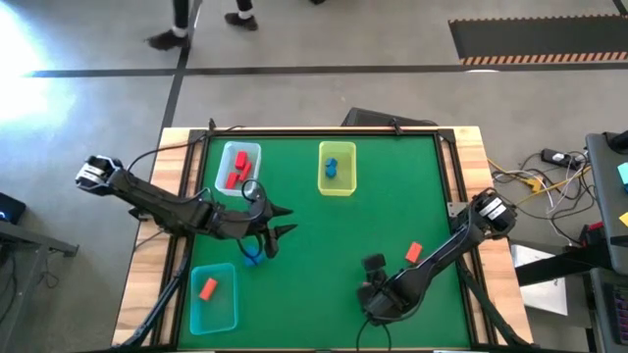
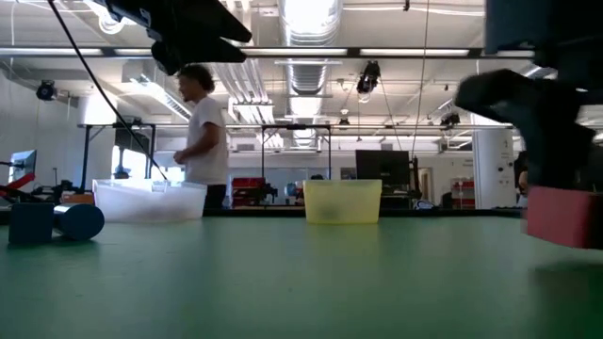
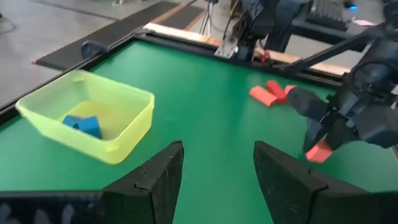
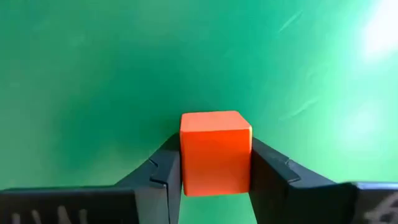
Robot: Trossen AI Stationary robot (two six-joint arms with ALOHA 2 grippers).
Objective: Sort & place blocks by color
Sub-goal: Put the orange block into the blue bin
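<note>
1. The right gripper [image 4: 214,180] pinches an orange-red block [image 4: 215,152] between its jaws, just above the green bench [image 1: 392,226].
2. The left gripper [image 3: 214,171] hovers mid-bench near the yellow tray [image 3: 118,134], jaws spread and empty.

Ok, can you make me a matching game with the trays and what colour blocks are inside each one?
Things:
1. yellow-green translucent plastic tray
2. pale blue translucent plastic tray
3. teal translucent plastic tray
4. right gripper

What it holds:
A. red blocks
B. one orange-red block
C. blue blocks
D. an orange cube between its fingers

Pairs: 1-C, 2-A, 3-B, 4-D
</note>
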